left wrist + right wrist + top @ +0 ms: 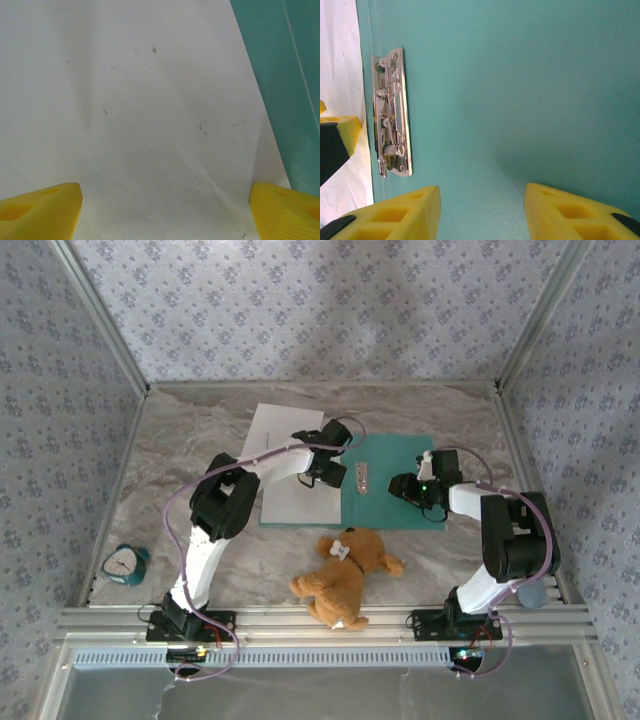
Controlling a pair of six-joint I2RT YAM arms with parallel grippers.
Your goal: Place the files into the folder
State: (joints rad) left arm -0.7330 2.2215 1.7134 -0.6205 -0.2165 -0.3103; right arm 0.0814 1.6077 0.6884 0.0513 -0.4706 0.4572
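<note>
Top external: nearest, a teddy bear; beyond it the open folder lies flat, one sheet on its left half, another sheet overlapping its far-left corner. The left gripper hangs over paper, the right gripper over bare folder, both with fingers apart and empty.

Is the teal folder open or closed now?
Open. The folder lies spread flat, its inner metal clip exposed, a white sheet on its left half.

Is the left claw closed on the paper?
No, the left claw hangs over the paper with its fingers wide apart, pinching nothing.
</note>
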